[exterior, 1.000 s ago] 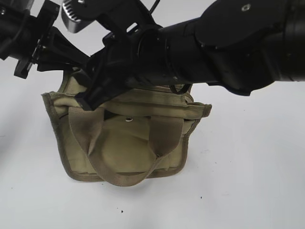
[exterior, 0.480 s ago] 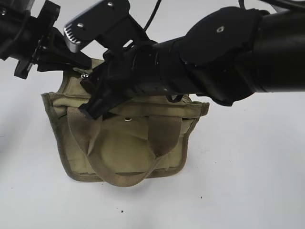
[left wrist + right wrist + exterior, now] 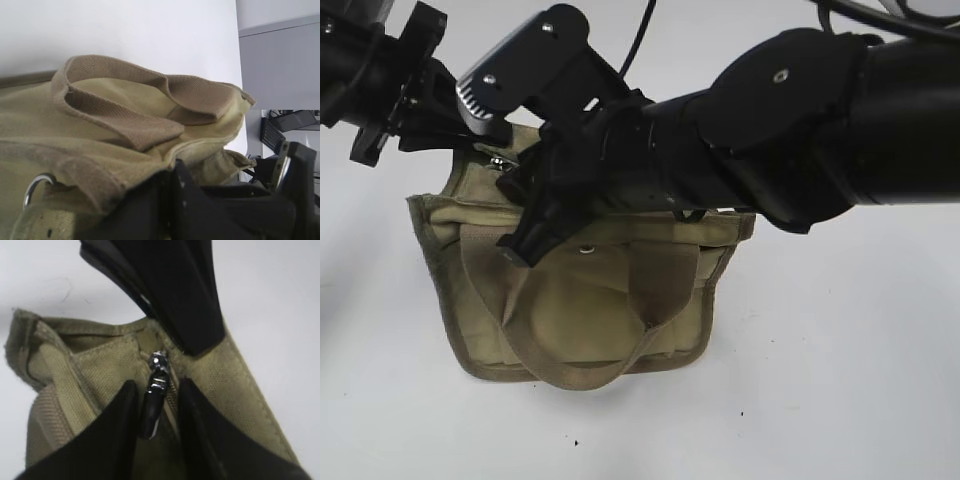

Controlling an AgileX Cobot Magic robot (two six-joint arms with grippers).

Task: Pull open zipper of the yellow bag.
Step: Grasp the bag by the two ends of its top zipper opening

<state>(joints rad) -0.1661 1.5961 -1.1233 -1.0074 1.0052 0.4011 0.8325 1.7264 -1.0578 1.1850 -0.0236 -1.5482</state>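
The yellow bag (image 3: 590,310) stands on the white table with its loop handles hanging down the front. My left gripper (image 3: 460,135) is at the bag's back-left corner, and in the left wrist view the gripper (image 3: 172,170) is shut on a fold of the bag (image 3: 100,125). My right arm reaches across the bag's top to its left end, where the gripper (image 3: 520,235) points mostly sideways and a little down. In the right wrist view the zipper (image 3: 159,371) runs along the bag (image 3: 100,370). Its pull tab (image 3: 151,415) hangs between my right gripper's (image 3: 157,410) fingers. The jaws stand a little apart.
A round snap button (image 3: 588,250) sits on the front panel between the handles (image 3: 580,375). A metal ring (image 3: 31,186) is sewn near the left gripper. Bare white table (image 3: 840,380) surrounds the bag. The left gripper's black finger (image 3: 170,295) looms just beyond the zipper's end.
The right gripper's jaws have narrowed around the pull tab and its fingers have dipped lower over the bag's left end. The left gripper and the bag have stayed put.
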